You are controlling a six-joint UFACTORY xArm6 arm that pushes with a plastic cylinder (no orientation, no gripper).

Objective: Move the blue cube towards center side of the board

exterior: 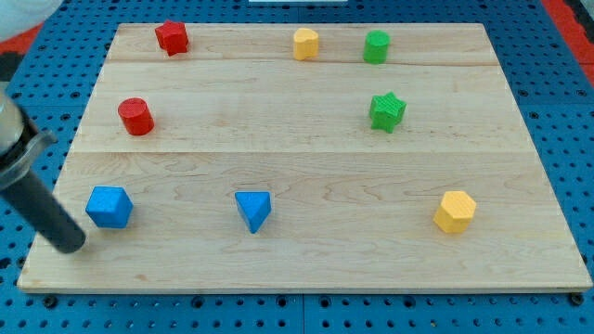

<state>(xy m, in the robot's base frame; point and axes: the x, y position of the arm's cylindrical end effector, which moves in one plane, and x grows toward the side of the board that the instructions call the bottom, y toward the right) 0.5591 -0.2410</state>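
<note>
Your blue cube (109,206) sits near the board's (306,269) left edge, open wood at its 3 o'clock; my tip (72,244), no claw, at its 8. Two blue, two red, two yellow, two green.

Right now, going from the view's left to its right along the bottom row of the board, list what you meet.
my tip → blue cube → blue triangular block → yellow hexagonal block. My tip sits just to the view's left of the blue cube.
</note>
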